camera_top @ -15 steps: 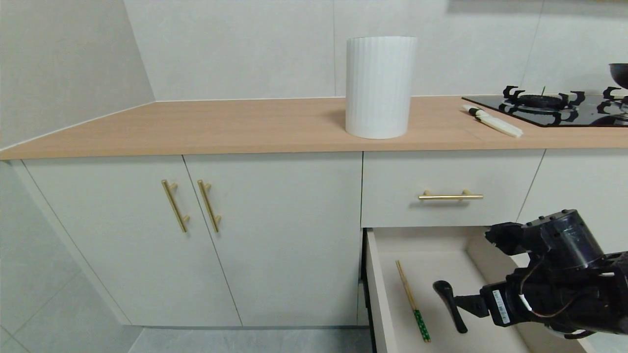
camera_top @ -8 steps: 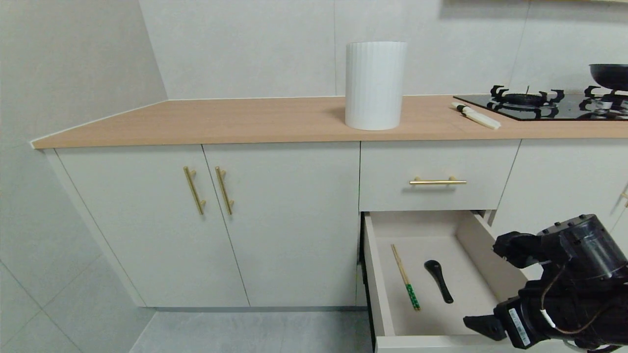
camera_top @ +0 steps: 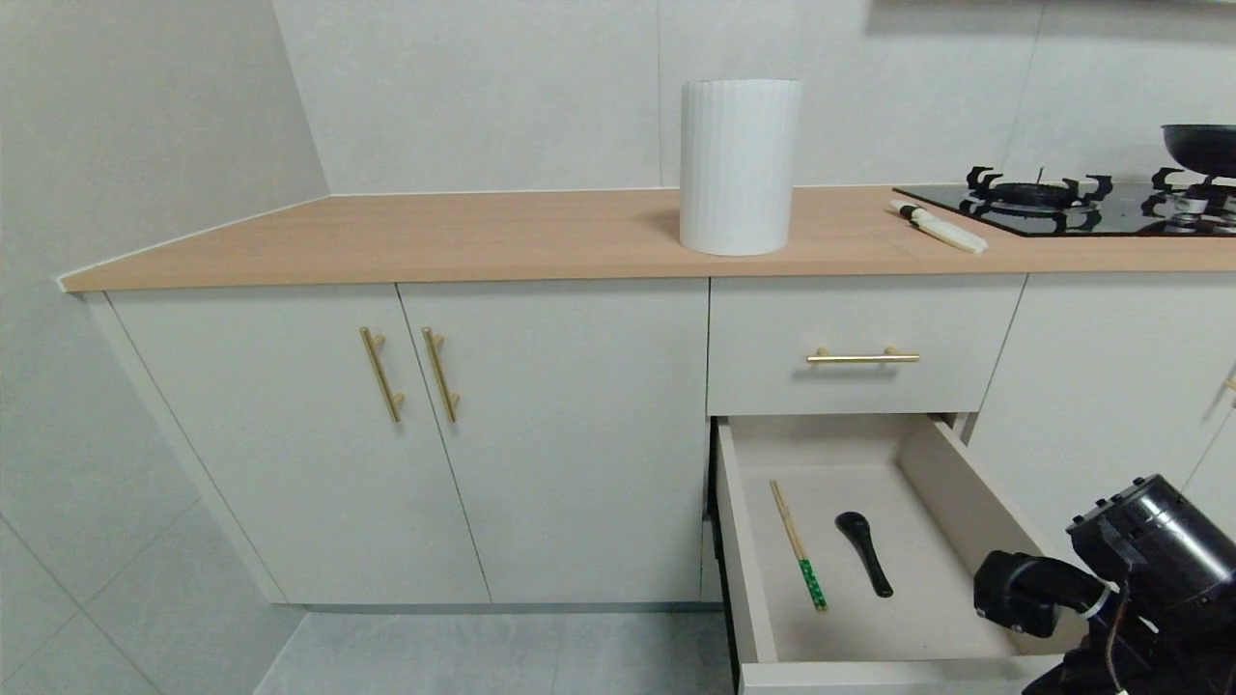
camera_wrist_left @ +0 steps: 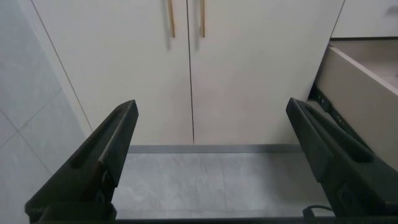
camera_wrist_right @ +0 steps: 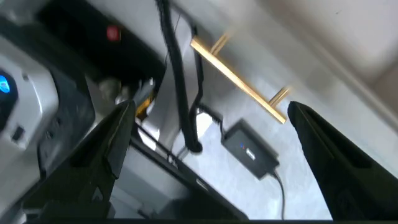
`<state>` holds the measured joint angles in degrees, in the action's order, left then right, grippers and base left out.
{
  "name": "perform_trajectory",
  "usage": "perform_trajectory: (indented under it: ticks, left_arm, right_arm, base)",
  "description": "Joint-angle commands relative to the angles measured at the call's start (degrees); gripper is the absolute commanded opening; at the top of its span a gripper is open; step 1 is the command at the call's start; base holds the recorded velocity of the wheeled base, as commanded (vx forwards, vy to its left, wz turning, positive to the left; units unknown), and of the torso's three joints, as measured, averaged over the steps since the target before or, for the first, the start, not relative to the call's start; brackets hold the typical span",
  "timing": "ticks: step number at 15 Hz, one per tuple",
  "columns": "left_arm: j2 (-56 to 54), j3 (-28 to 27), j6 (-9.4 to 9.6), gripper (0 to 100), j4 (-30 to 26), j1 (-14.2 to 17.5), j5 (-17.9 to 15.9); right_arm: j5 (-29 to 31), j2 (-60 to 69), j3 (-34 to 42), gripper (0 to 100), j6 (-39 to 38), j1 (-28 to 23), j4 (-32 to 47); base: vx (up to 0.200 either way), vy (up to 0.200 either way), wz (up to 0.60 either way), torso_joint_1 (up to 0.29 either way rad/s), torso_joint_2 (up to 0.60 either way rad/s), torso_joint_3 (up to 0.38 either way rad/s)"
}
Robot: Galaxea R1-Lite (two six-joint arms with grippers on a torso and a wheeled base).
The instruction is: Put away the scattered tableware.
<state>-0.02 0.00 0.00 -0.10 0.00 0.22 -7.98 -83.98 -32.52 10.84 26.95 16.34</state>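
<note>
We find the left gripper and the right gripper both spread wide. In the open drawer, the black spoon lies at 3 o'clock of the chopsticks (near, not touching).

The right arm is finished in black throughout: a glossy cylindrical housing edged with small bumps, a rounded matte joint beside it, and a thin cable ringed by a white band. The left gripper and the right gripper are each formed of two matte black, wedge-shaped fingers.
</note>
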Motion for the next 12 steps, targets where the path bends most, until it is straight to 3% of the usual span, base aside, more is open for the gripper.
perform_trajectory:
  ticks: [1,5,12]
  left_arm:
    - [0.0,0.0,0.00,100,0.0,0.0,0.0]
    - [0.0,0.0,0.00,100,0.0,0.0,0.0]
    - [0.0,0.0,0.00,100,0.0,0.0,0.0]
  right_arm:
    - [0.3,-2.2,0.0,100,0.2,0.6,0.6]
    - [3.7,-7.1,-0.8,100,-0.8,0.6,0.2]
    - [11.9,-15.2,-7.0,100,-14.7,0.6,-0.3]
  base:
    - [0.000,0.000,0.00,0.000,0.00,0.000]
    - [0.000,0.000,0.00,0.000,0.00,0.000]
    - [0.000,0.000,0.00,0.000,0.00,0.000]
